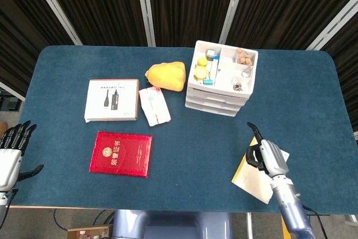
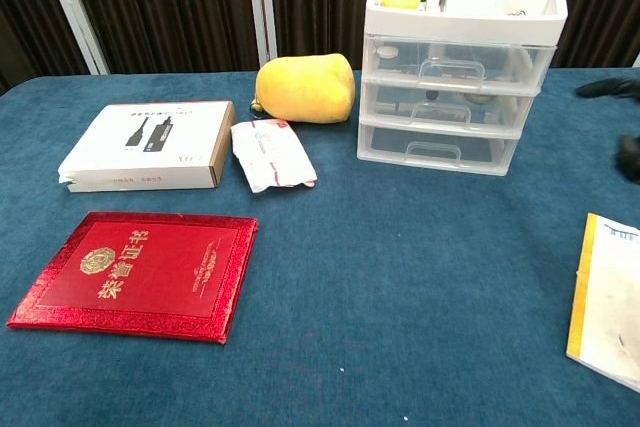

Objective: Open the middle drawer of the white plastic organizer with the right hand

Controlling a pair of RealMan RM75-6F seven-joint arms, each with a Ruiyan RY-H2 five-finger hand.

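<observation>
The white plastic organizer [image 1: 220, 82] [image 2: 460, 67] stands at the back of the table, right of centre, with three clear drawers under a top tray of small items. Its middle drawer [image 2: 445, 107] is pushed in, handle facing me. My right hand [image 1: 265, 156] hovers over the white booklet in front of and slightly right of the organizer, well short of it, holding nothing, fingers pointing towards the drawers. In the chest view only its dark fingertips [image 2: 606, 88] show at the right edge. At the table's near left corner my left hand [image 1: 11, 155] is spread and holds nothing.
A white booklet with a yellow edge [image 1: 258, 170] [image 2: 607, 299] lies under the right hand. A yellow plush [image 1: 166, 75] sits left of the organizer. Further left lie a white packet [image 1: 154, 106], a white box [image 1: 112, 99] and a red booklet [image 1: 121, 154].
</observation>
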